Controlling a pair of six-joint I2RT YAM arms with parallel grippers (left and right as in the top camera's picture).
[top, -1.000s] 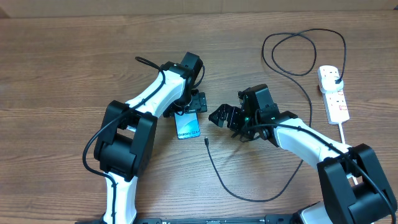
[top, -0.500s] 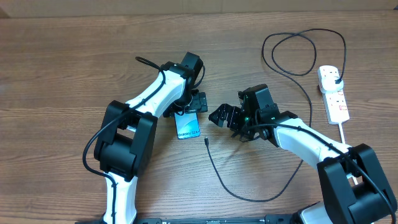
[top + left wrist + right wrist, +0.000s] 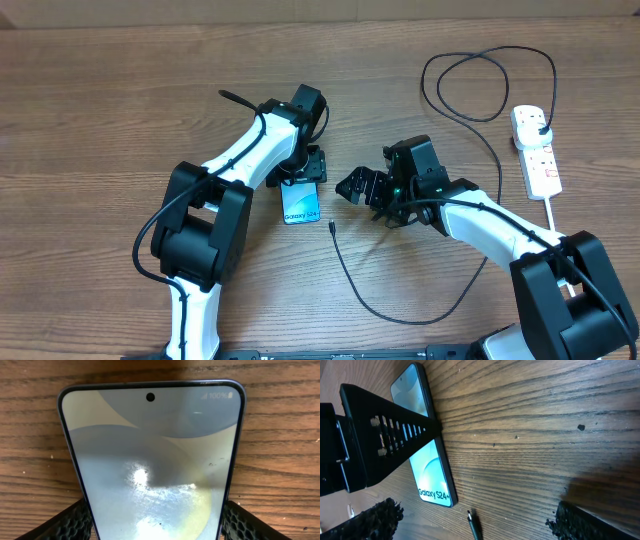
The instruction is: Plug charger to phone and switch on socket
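**Phone bracketed, plug-in end waiting by its near edge**

The phone (image 3: pixel 302 203) lies flat and face up on the wooden table (image 3: pixel 100 100), screen lit. Its long axis runs roughly away from the robot, and the end with the black lettering is nearest the base. The charger (image 3: pixel 400 318) trails off in a long loop to the socket (image 3: pixel 537 152) at the far right, where its white plug (image 3: pixel 541 124) looks already seated. The charger's connector tip (image 3: pixel 331 226) rests just beside the phone's near short end, on the right arm's side.

The left gripper (image 3: pixel 303 172) straddles the phone's far end with its pads (image 3: pixel 65 522) drawn up at both long edges. The wrist view does not show whether they actually press on the edges.

The right gripper (image 3: pixel 355 192) hangs with jaws spread wide and nothing in them, close above and just right of the tip. It is clearly the nearer arm to the tip, which lies toward the base from those jaws and close to the phone's charging end. The reach for it looks short, though such a small, thin target will likely need careful alignment.
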